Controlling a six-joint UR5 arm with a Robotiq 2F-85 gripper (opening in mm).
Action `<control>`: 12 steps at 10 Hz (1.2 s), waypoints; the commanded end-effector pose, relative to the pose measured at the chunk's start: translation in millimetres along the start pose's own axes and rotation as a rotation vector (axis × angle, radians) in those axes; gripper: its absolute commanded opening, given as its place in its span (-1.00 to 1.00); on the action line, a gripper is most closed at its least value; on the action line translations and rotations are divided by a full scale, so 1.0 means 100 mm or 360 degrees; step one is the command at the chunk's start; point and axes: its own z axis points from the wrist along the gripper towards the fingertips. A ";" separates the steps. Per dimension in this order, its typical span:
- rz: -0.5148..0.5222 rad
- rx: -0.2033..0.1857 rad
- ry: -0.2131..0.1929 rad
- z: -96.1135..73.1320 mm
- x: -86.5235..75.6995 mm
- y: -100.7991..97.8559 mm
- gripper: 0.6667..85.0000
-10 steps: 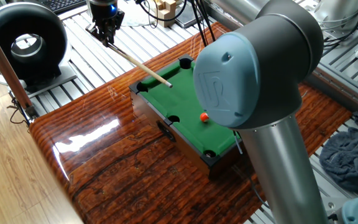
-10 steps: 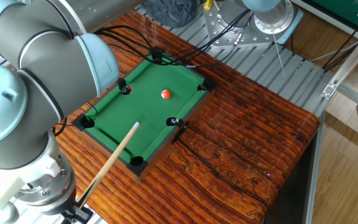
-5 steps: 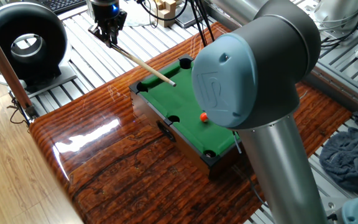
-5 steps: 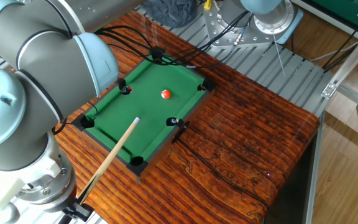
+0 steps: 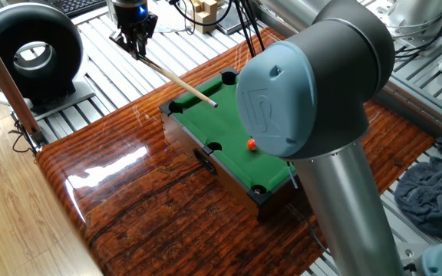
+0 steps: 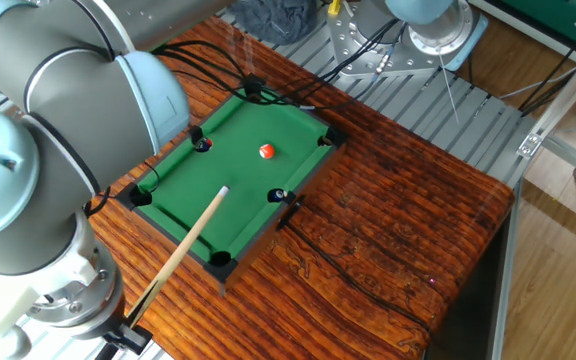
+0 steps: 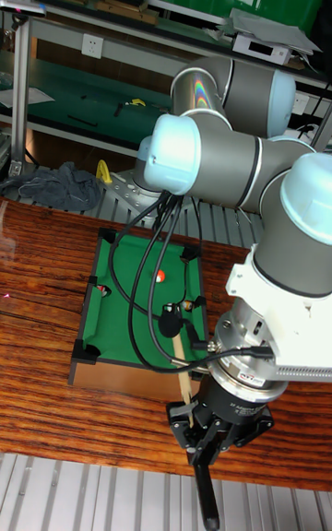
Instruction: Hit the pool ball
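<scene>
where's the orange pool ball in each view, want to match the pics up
One fixed view: pool ball on the green felt, right beside the big arm joint.
The other fixed view: pool ball in the felt's upper right part.
Tall fixed view: pool ball mid-felt, between hanging cables.
Shared landmark: the mini pool table.

Green felt [image 6: 238,170] between cue tip [image 6: 224,189] and pool ball [image 6: 266,151] is open, nothing lying on that line. The raised rail [image 6: 253,232] borders the felt. Black cables [image 7: 138,291] hang over the near half in the tall fixed view.
</scene>
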 end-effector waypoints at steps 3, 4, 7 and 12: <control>0.0028 -0.0092 -0.0147 -0.18 -0.15 0.13 -0.98; 0.0027 -0.0083 -0.0160 -0.20 -0.15 0.14 -0.98; -0.0011 -0.0016 -0.0191 -0.32 -0.10 0.08 -0.98; -0.0003 -0.0007 -0.0273 -0.42 -0.05 0.28 -0.98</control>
